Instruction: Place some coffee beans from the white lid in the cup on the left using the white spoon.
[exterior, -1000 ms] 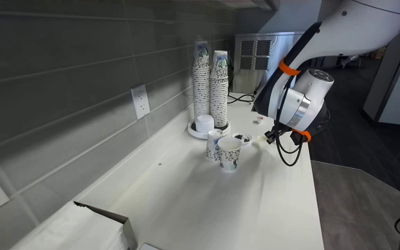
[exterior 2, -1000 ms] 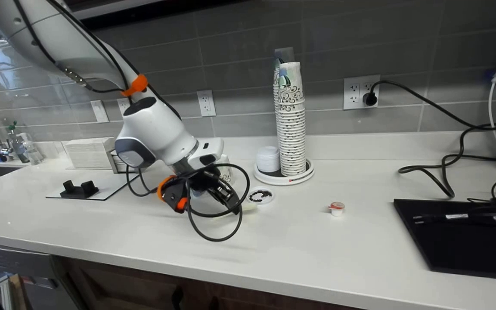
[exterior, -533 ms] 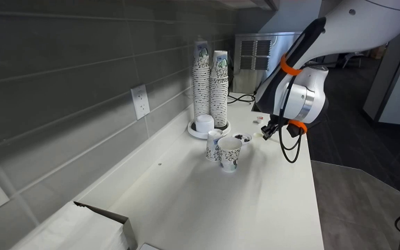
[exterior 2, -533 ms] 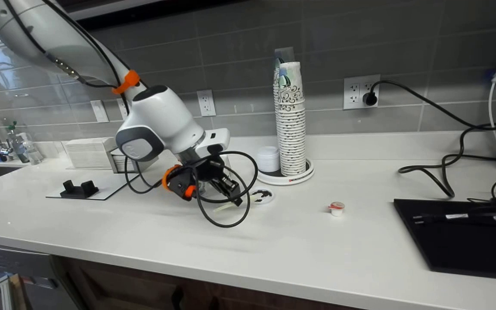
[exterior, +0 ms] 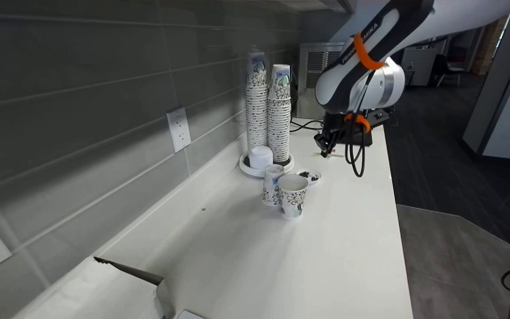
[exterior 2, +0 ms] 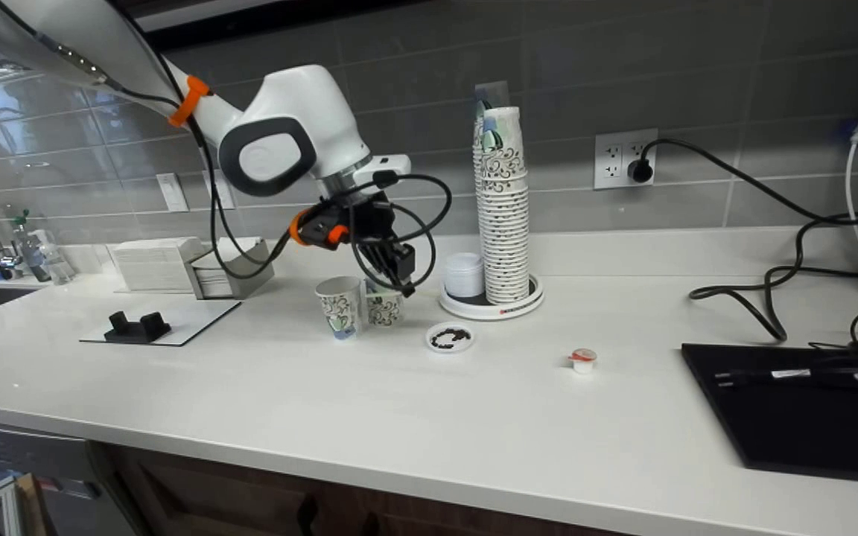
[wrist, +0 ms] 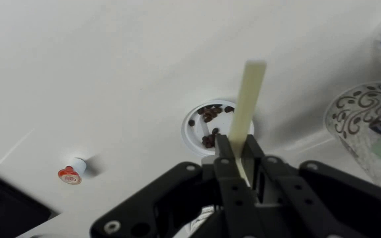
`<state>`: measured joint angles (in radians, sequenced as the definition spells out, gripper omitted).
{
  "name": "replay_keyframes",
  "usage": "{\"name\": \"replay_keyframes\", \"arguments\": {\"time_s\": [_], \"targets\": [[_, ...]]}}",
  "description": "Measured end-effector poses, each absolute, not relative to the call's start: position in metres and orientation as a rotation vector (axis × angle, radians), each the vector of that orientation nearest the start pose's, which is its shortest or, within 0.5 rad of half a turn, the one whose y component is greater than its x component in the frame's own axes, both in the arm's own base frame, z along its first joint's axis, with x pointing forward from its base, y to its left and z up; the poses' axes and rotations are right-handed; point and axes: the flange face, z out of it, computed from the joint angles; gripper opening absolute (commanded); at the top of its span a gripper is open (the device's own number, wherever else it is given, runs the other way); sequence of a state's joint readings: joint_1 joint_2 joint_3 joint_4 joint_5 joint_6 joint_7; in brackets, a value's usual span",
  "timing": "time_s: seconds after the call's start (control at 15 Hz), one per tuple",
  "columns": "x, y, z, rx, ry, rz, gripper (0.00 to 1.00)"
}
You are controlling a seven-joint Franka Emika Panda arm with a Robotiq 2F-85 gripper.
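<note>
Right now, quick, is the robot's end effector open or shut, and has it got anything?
End effector: closed, holding the white spoon.

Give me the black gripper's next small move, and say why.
Probably ease the thin white plastic spoon down toward the shallow round white lid to scoop: the black two-finger gripper is shut on its handle above the glossy white counter, and dark brown coffee beans lie in that lid. The spoon's scooping end is too unclear to tell whether it carries any.
</note>
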<state>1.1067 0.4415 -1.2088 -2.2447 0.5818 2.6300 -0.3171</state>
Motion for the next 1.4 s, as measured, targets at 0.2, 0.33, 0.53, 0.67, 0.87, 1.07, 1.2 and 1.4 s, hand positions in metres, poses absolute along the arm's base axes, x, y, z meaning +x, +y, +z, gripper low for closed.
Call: {"name": "replay_keyframes", "arguments": {"time_s": [0.2,0.33,0.53,0.67,0.87,1.07,1.2,1.4], "targets": [[0.574,-0.05,0.344,-3.248,0.317,-0.352,0.03],[0.58,-0.054,0.348,-3.285,0.368,-0.271,0.03],[0.585,-0.067,0.344,-3.295,0.434,-0.176,0.14],[0.588,-0.073,0.341,-3.272,0.444,-0.16,0.14],[0.589,-0.076,0.344,-3.257,0.447,-0.166,0.14],[0.59,-0.072,0.343,-3.26,0.432,-0.164,0.03],[0.59,-0.07,0.333,-3.246,0.415,-0.134,0.03],[0.59,-0.075,0.317,-3.199,0.415,-0.081,0.03]]}}
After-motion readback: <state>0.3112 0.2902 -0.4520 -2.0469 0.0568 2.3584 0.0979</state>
